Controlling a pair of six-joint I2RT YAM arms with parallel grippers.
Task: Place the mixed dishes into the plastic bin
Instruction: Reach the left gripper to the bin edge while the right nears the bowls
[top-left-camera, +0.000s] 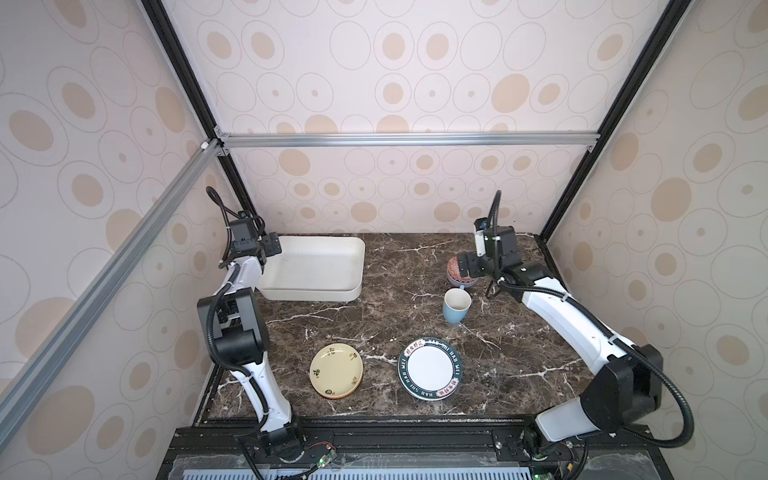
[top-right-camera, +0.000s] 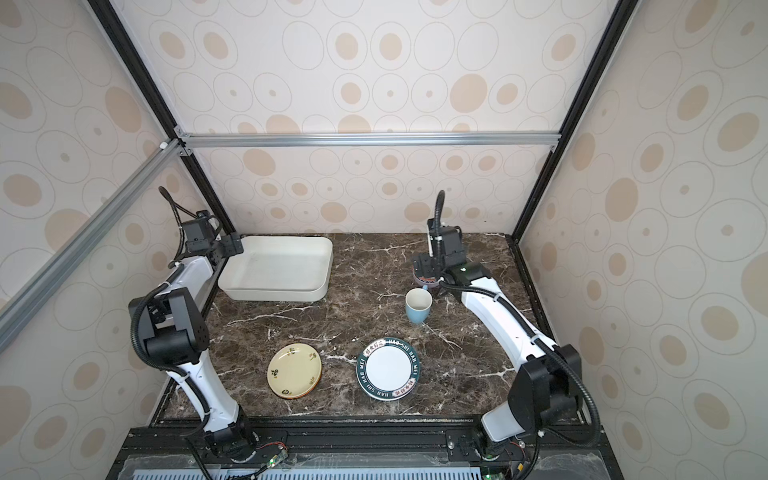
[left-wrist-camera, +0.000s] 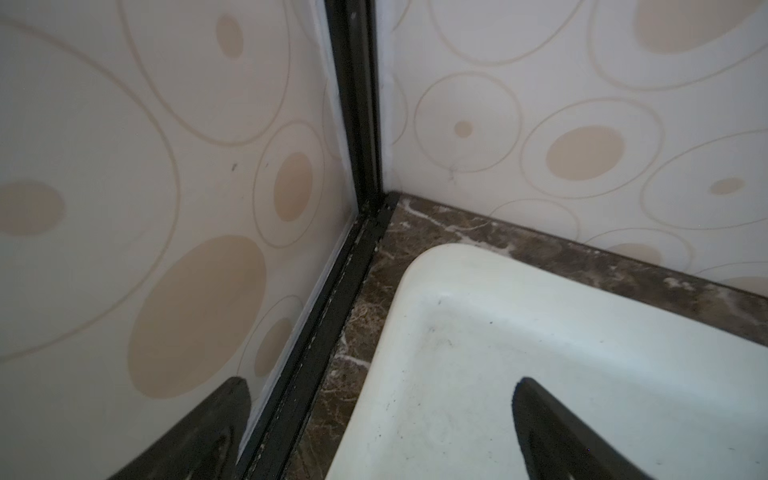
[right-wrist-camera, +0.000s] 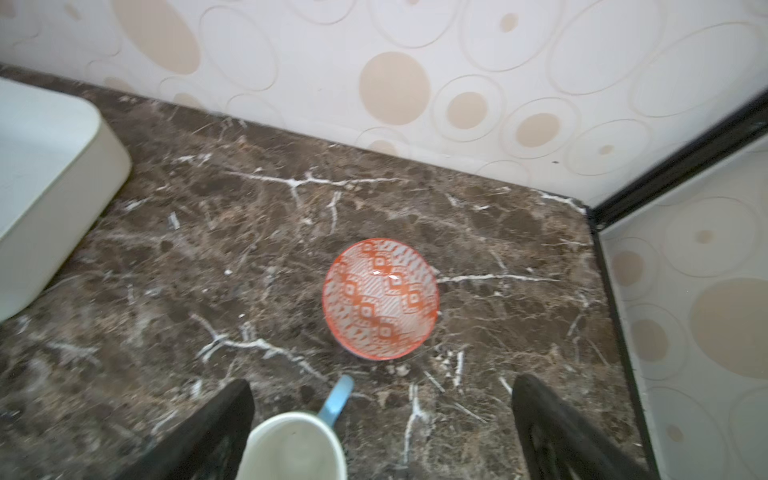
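Poised for a first pick, right jaws wide and empty near the far-right orange bowl, left jaws likewise by the plastic bin (top-left-camera: 316, 293); probably calls for lowering onto the rim.

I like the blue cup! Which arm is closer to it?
The right arm: its jaws hang just behind the blue mug. The left arm is far off, at the bin's corner.
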